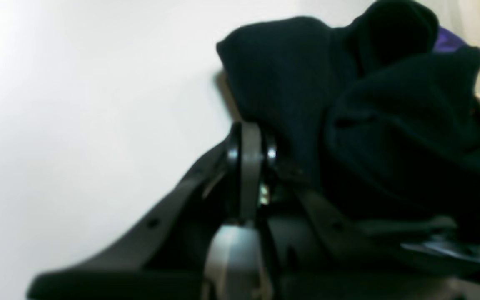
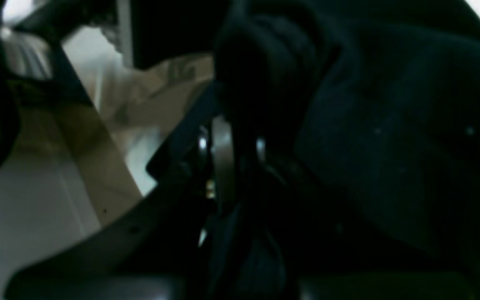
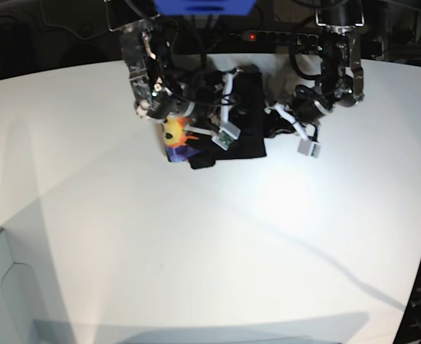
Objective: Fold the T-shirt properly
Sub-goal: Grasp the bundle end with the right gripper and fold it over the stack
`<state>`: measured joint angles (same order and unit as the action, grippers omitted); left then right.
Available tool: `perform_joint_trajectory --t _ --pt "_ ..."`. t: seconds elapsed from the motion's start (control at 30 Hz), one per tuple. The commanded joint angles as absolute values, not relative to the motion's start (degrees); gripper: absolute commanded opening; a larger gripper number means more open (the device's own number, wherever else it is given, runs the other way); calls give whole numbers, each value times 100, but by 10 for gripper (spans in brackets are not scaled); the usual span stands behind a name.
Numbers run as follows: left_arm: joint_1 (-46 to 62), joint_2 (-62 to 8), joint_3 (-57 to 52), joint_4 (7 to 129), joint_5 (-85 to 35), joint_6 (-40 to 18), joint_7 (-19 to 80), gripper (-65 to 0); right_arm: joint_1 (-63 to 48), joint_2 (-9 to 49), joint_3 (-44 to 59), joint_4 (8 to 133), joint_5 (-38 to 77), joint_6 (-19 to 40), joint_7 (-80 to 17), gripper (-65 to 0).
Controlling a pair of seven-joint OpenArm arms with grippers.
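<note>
- The T-shirt point(image 3: 242, 118) lies bunched on the far part of the white table point(image 3: 217, 244), between the two arms, near the table's far edge.
- In the base view it is a compact black mass, and an orange-yellow sun print point(image 3: 173, 131) with a bit of purple below it shows at the side toward the right arm.
- The right claw point(image 3: 221, 107) reaches into the cloth from that side; its wrist camera is filled with dark fabric point(image 2: 390, 146) bunched right over the fingers, and the jaws are clenched on a fold of the T-shirt.
- The left claw point(image 3: 278, 118) sits at the opposite edge of the garment; its jaws are pressed fully together.
- In the left wrist view black cloth point(image 1: 348, 125) drapes over and around that claw's fingers, with a sliver of purple point(image 1: 446, 41) showing at the top; the blur hides whether a fold is actually pinched between the tips, so I cannot tell if it grips the shirt.
- The cloth in the left wrist view stands in lumpy humps above the bare table surface point(image 1: 77, 104).
- White wrist-camera brackets point(image 3: 309, 148) hang from both arms just above the table beside the shirt.
- The near part of the table is bare white with arm shadows across it.
</note>
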<state>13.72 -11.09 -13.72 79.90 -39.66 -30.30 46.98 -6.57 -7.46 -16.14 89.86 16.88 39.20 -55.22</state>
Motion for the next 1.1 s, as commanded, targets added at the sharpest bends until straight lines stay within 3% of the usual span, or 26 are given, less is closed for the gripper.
perform_joint_trajectory --t 0.0,0.13,0.67,0.9,1.07 --pt "1543 -1218 -1393 7864 -3020 -2659 5376 -650 -532 -813 -1622 9024 1798 4000 -5446 -627" --pt "1604 -1200 -1552 8022 -3020 -2668 5411 -650 -479 -822 -1552 9138 1815 4000 -5446 -562" --pt "1947 -1209 -1842 9174 -3020 -2668 5446 -650 -374 -875 -1481 9455 1824 4000 -5464 -421" --pt "2149 -1209 -1903 9481 -3020 -2668 5446 -650 -4 -900 -1473 9446 1824 4000 -5982 -294" --pt "2220 -1209 -1903 9499 -3020 -2668 5429 -650 136 -900 -1481 9648 1930 4000 -6018 -285"
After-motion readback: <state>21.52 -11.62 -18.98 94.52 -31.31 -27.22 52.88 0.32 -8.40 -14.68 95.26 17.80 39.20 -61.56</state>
